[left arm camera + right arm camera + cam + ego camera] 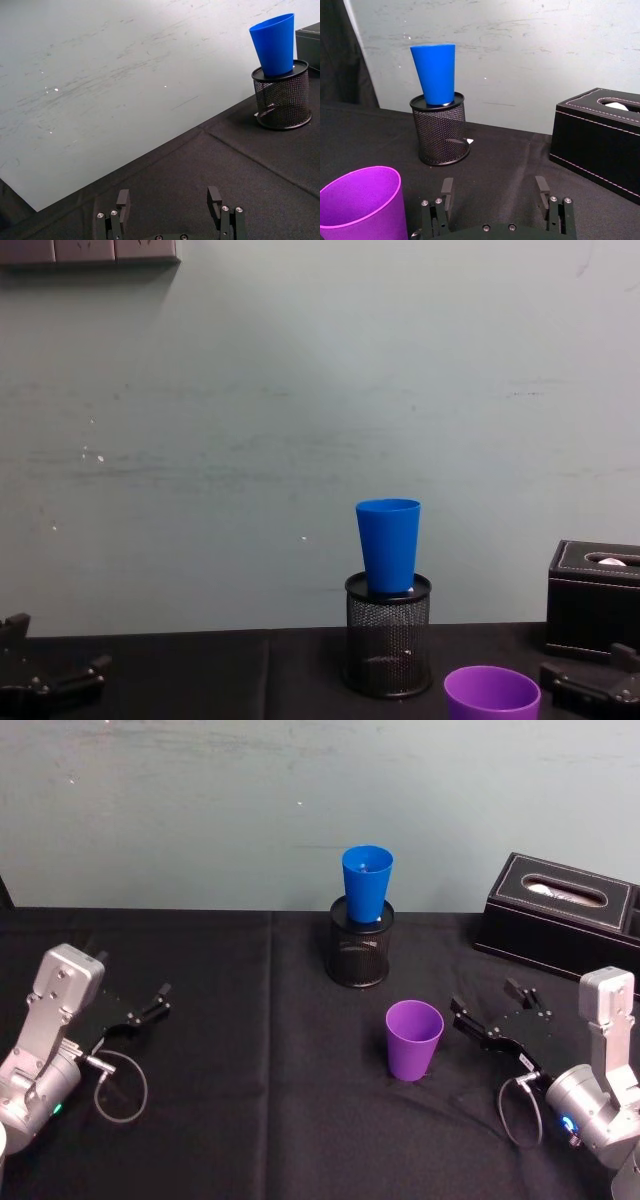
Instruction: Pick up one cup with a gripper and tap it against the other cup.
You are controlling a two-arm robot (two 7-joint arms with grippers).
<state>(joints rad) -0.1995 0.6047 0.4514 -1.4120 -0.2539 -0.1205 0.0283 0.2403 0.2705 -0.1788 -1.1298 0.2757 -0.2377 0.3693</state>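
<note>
My right gripper (462, 1016) sat wide open just right of the upright purple cup (413, 1039), nearer than my left gripper (158, 1000), also open.

Cup (367, 883) on holder (360, 951), behind tumbler (413, 1040)

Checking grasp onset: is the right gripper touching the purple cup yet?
Apart. In the head view black tablecloth shows between the open right gripper and the purple cup, which stands alone.
</note>
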